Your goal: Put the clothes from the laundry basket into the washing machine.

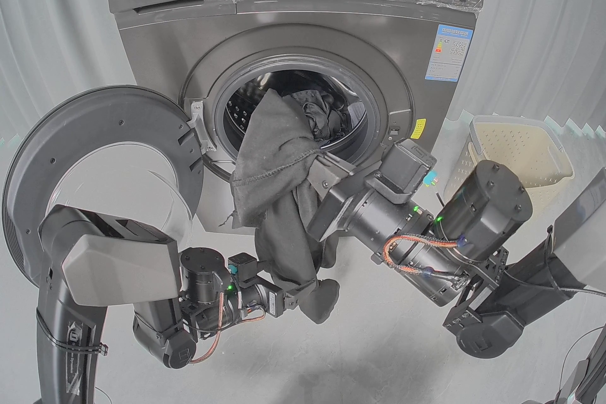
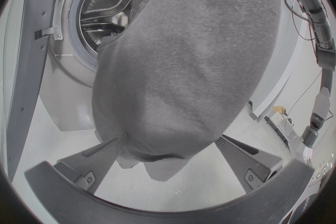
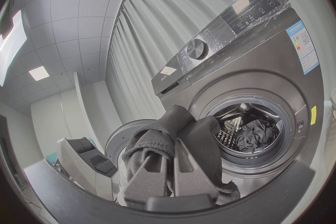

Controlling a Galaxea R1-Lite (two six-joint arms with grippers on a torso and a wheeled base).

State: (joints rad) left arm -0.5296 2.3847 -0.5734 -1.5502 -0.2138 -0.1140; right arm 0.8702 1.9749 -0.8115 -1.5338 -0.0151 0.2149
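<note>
I see my right gripper (image 3: 171, 146) clamped on the dark garment (image 1: 278, 153), which drapes in front of the open washing machine (image 1: 290, 33) and hangs down to my left gripper (image 1: 297, 299), fingers spread around its lower end.

A pleated pale curtain (image 3: 147, 42) hangs well beyond the right jaws, a tiled ceiling (image 3: 70, 7) with lit panels (image 3: 38, 73) spreads high above them, and a smooth grey floor (image 1: 366, 348) lies well below them.
</note>
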